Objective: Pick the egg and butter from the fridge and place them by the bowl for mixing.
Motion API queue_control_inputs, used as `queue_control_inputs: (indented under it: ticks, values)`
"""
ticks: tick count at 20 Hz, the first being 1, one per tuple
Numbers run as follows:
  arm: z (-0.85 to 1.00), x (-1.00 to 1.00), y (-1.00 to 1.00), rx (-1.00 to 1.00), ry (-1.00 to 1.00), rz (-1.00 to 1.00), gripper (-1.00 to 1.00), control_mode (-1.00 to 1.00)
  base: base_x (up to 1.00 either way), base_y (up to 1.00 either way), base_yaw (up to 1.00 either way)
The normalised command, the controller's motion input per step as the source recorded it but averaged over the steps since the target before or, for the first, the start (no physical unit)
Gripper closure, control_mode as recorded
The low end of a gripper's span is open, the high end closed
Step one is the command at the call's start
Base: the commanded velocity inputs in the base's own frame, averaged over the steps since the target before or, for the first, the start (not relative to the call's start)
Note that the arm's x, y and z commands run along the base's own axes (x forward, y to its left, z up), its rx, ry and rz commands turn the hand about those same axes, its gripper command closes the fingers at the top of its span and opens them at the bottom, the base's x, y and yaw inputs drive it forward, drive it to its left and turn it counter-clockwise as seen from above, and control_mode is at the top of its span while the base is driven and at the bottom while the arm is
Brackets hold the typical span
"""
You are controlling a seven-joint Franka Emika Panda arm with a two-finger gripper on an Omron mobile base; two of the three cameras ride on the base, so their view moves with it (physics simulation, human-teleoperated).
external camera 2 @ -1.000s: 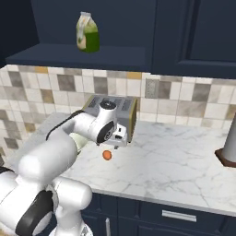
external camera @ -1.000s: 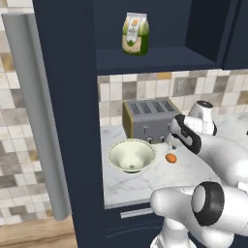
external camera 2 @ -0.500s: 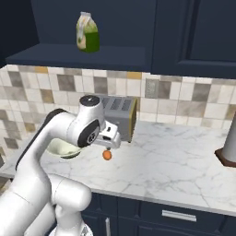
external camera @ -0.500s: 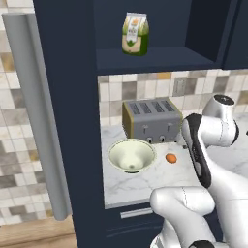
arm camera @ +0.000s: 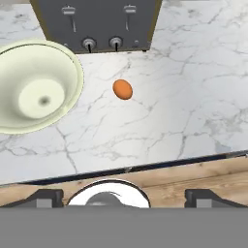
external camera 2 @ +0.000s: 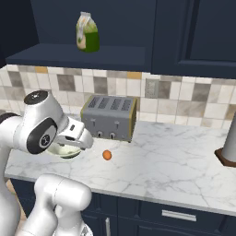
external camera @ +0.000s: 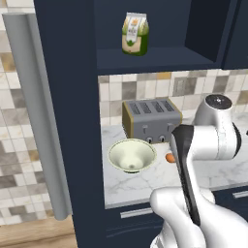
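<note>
The egg (arm camera: 122,89) lies alone on the marble counter (arm camera: 160,121) — just at the bowl's (arm camera: 34,87) three o'clock, in front of the toaster (arm camera: 99,22). The gripper (arm camera: 124,197) hangs back over the counter edge, fingers (arm camera: 46,197) spread wide, holding nothing.

My arm folds up through the lower right of the left base view — wrist joint high at right. My claw (arm camera: 124,196) gapes wide and empty, fingertips (arm camera: 46,197) low in the hand view.
</note>
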Motion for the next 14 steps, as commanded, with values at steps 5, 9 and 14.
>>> queue_control_inputs:
  ticks: [5, 9, 14]
  values:
    - [0.62, -0.39, -0.02, 0.00, -0.09, 0.05, -1.00, -1.00, 0.00, 0.00, 0.00]
    - [0.44, -0.31, -0.11, 0.00, -0.05, 0.07, -1.00, -1.00, 0.00, 0.00, 0.00]
    - [0.41, 0.00, 0.05, 0.00, -0.04, 0.02, -1.00, -1.00, 0.00, 0.00, 0.00]
